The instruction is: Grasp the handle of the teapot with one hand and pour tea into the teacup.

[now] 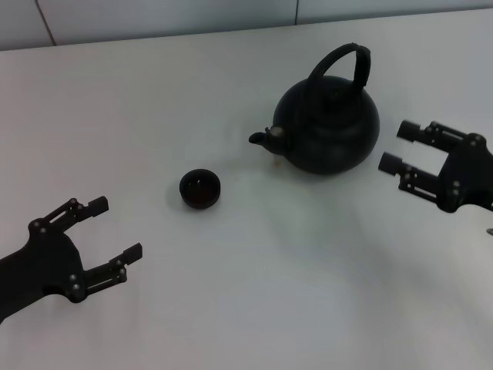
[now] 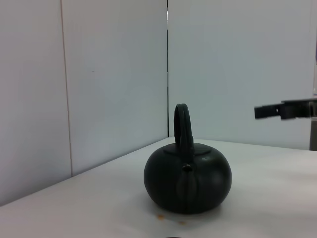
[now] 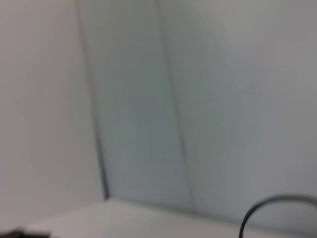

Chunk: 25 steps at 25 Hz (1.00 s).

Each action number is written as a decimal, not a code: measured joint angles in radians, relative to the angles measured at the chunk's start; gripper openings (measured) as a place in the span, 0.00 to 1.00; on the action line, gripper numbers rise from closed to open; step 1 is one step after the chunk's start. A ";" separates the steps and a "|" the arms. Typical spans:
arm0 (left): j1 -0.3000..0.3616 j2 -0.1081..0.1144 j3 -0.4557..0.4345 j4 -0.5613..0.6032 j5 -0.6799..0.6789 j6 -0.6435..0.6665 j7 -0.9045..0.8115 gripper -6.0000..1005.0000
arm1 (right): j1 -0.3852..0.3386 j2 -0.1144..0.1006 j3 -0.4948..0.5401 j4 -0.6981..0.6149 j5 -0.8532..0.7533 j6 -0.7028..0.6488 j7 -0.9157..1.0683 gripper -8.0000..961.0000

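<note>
Standing far right of centre on white table [image 1: 154,116], teapot [image 1: 331,127] pointed spout left toward teacup [image 1: 200,188]; handle [image 1: 343,65] upright. Right gripper [image 1: 394,148] hovered just right of pot, fingers spread, touching nothing. Left gripper [image 1: 115,229] near left, released, well apart.

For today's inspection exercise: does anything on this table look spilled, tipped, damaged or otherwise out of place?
Nothing major. The teapot stands upright with its handle raised, and the teacup sits upright, apart from it. Only a few small brownish specks mark the table by the teapot's base. Both end effectors, left and right, are open and touch nothing.
</note>
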 joint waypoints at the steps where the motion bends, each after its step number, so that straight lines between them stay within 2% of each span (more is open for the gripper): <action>1: -0.001 0.000 0.001 0.000 0.001 0.000 0.000 0.86 | 0.011 -0.013 -0.040 -0.015 -0.029 0.002 0.025 0.66; 4: -0.001 0.000 0.001 0.000 0.002 0.000 0.000 0.86 | 0.021 -0.023 -0.120 -0.026 -0.036 0.010 0.035 0.66; 5: -0.002 0.000 0.001 0.000 0.003 0.001 0.000 0.86 | 0.026 -0.023 -0.190 -0.044 -0.037 0.019 0.049 0.66; 8: -0.004 -0.001 0.001 0.000 0.003 0.000 0.000 0.86 | 0.028 -0.018 -0.257 -0.072 -0.039 0.016 0.062 0.71; 11: -0.006 -0.001 0.001 0.002 0.003 0.000 -0.001 0.86 | 0.029 -0.017 -0.290 -0.107 -0.048 0.000 0.086 0.77; 16: -0.014 -0.003 0.003 0.005 0.005 -0.002 -0.013 0.86 | 0.028 -0.018 -0.324 -0.133 -0.050 -0.003 0.109 0.81; 25: -0.015 -0.003 0.003 0.007 0.005 -0.004 -0.014 0.86 | 0.023 -0.016 -0.368 -0.136 -0.051 0.005 0.110 0.81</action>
